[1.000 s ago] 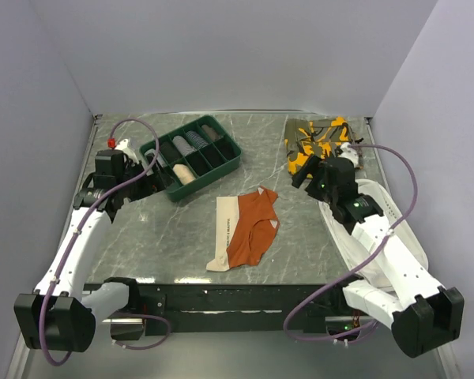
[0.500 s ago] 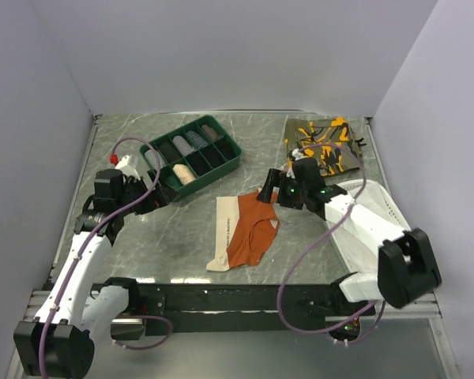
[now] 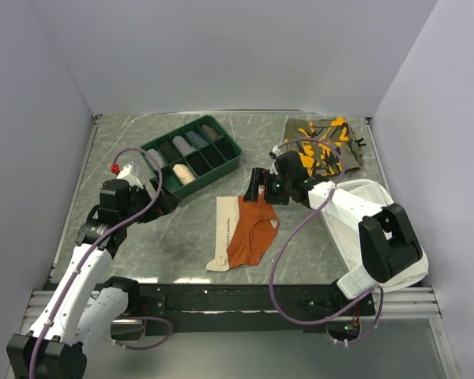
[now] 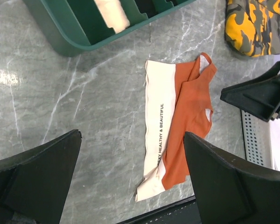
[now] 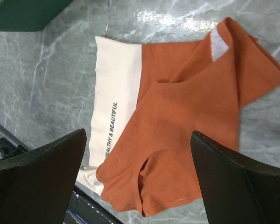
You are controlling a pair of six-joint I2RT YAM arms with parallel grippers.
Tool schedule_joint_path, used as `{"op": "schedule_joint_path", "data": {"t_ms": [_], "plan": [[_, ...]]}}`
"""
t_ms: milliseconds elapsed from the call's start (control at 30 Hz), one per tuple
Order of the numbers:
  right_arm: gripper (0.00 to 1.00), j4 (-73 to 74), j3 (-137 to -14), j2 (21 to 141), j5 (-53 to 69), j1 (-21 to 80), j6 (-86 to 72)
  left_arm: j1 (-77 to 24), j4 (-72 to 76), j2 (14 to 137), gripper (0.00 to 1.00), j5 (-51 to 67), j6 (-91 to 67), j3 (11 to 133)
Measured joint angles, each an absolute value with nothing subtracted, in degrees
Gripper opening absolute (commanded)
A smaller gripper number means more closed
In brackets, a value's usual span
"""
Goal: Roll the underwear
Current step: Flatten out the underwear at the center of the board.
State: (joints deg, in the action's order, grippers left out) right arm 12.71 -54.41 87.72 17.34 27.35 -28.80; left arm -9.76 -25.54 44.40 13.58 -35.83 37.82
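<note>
On my feeds, starting at the left: the black two-finger left gripper (image 4: 131,135) is spread wide open with nothing between its fingers, hanging over the grey marbled worktop (image 3: 166,245). Just off its far side sits the dark green plastic divider tray (image 3: 209,180), with rolled-up fabric bits in its compartments.

Ahead of that gripper and a bit to its right is the underwear (image 3: 249,229), small rust-orange fabric briefs with a cream-white waistband panel. It's lying unrolled on the worktop. The waistband side faces the left gripper and has dark lettering running along it. The orange part is rumpled, with a corner flipped over at the far end.

The black two-finger right gripper (image 5: 139,134) sits right over that far end of the briefs. It's also spread open and holding nothing. Its fingertips are above the fabric, not touching it.

Off to the right of that gripper, farther back on the worktop, lies the folded orange-and-olive camouflage garment (image 3: 320,142), apart from the underwear.
</note>
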Motion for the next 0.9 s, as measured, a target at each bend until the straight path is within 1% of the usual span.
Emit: {"op": "schedule_joint_path", "data": {"t_ms": [433, 667, 900], "plan": [[1.00, 15.5, -55.0, 88.7, 14.7, 28.8, -27.8, -12.1, -26.0, 44.4, 0.96, 10.5, -37.1, 36.1], [1.00, 15.6, -55.8, 93.5, 15.0, 29.1, -27.8, -17.4, -25.8, 45.7, 0.97, 10.1, -38.9, 34.9], [1.00, 16.3, -57.1, 94.8, 14.4, 29.5, -27.0, -22.3, -26.2, 45.6, 0.97, 4.8, -42.1, 33.9]]}}
